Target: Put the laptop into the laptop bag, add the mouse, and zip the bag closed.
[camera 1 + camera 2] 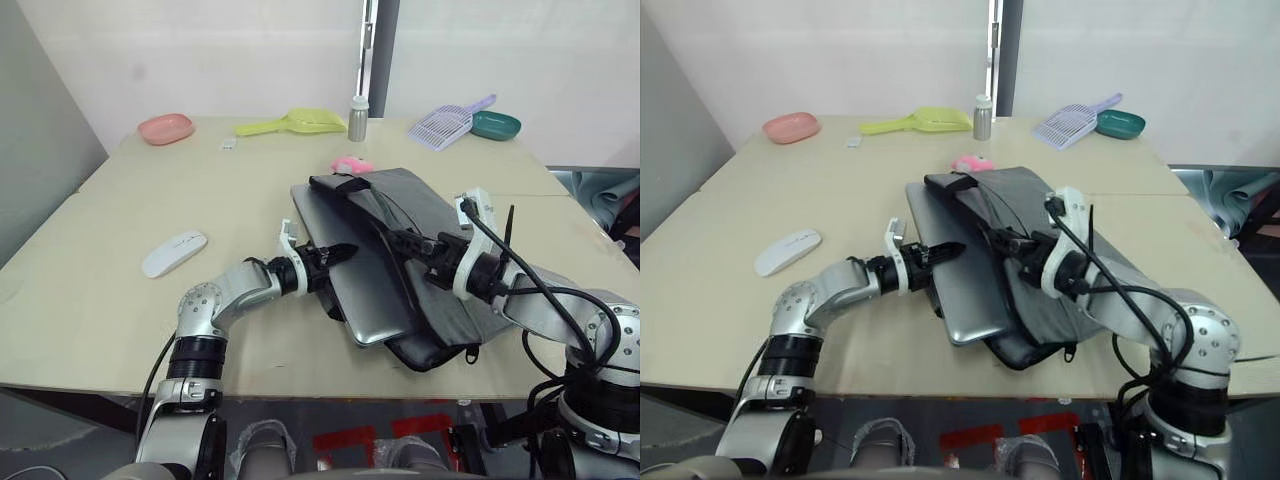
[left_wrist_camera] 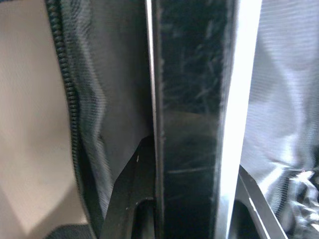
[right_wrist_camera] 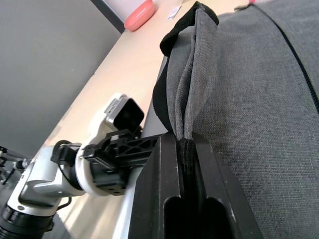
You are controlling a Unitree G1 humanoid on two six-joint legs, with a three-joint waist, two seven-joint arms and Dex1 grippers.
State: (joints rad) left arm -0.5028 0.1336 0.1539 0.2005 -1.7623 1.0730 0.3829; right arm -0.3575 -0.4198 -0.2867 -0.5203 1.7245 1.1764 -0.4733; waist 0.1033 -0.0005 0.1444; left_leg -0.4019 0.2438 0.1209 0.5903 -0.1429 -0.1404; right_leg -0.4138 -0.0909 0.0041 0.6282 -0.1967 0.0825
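In the middle of the frame the laptop (image 1: 355, 290) lies half inside the laptop bag (image 1: 420, 215), its near silver edge sticking out toward the lower centre. The left claw (image 1: 338, 252) reaches in from the lower left and grips the laptop's left edge; in the left wrist view the dark edge sits clamped between its two fingers (image 2: 130, 199). The right claw (image 1: 405, 242) comes in from the right and is closed on a fold of the bag's grey fabric at the opening, pinching it up, as the right wrist view shows with the cloth (image 3: 187, 134) squeezed between the black fingers. The mouse (image 1: 174, 253) rests alone on the tabletop (image 1: 120, 310) at left centre, well apart from both claws. A pink bowl (image 1: 165, 128) sits at upper left and a green bowl (image 1: 496, 125) at upper right; what they hold cannot be told.
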